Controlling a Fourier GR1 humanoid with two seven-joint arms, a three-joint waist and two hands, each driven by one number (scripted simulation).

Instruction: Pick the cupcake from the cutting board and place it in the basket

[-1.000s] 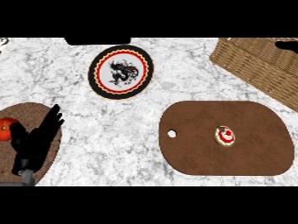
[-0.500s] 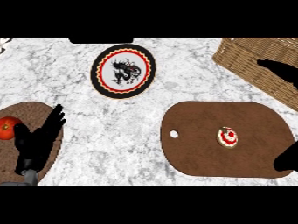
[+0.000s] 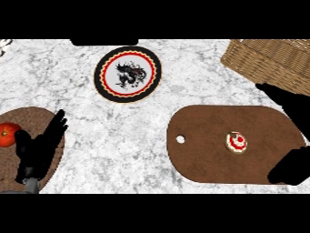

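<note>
A: Where's the cupcake (image 3: pixel 236 141)?

B: On the brown cutting board (image 3: pixel 204 136), about the middle of it, white top with red ring. Nothing touching it.

A: Right hand (image 3: pixel 298 136)?

B: Over the board's right edge, dark silhouette. Long fingers (image 3: pixel 278 96) stretch up toward the basket (image 3: pixel 278 63), thumb part low near the board's bottom right corner. The cupcake sits between the two, left of the palm, apart from it. The fingers look released, not wrapped on anything.

A: Basket relative to those fingers?

B: Just past the fingertips, top right corner of the bench (image 3: pixel 117 132). Wicker. Can't tell whether the tips touch its rim.

A: Left hand (image 3: pixel 40 148)?

B: Low left, resting, fingers straight and pointing up, released, holding nothing. It lies over the right side of a brown round mat (image 3: pixel 3 170). A tomato (image 3: pixel 4 134) sits on that mat just left of the fingers, apart from them.

A: Anything else?

B: A round plate (image 3: pixel 127 74) with a black rim, red ring and dark figure in the middle, well above the left fingers, well left of the right ones. Marble-pattern bench top.
</note>
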